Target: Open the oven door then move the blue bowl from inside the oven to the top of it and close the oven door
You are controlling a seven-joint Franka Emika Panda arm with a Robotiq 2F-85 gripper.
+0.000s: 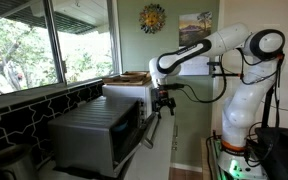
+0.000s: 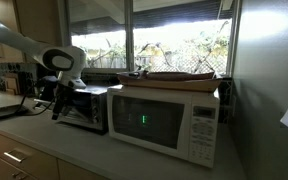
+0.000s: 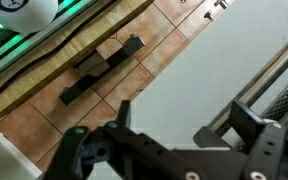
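Observation:
The grey oven (image 1: 89,130) stands on the counter, and it shows in both exterior views (image 2: 84,108). Its dark-windowed oven door (image 1: 130,126) is partly open and tilted outward. The blue bowl is hidden. My gripper (image 1: 164,103) hangs in front of the door's upper edge, close to it but apart. In the wrist view the gripper (image 3: 181,122) is open with nothing between its fingers (image 3: 124,108). A metal bar on the oven's front (image 3: 276,85) runs just past the right finger.
A white microwave (image 2: 164,120) stands beside the oven, with flat things stacked on its top (image 2: 179,75). The pale counter (image 3: 184,70) ends at an edge over the tiled floor (image 3: 44,120). Windows run behind the appliances. The robot's base (image 1: 234,150) stands across the floor from the counter's front.

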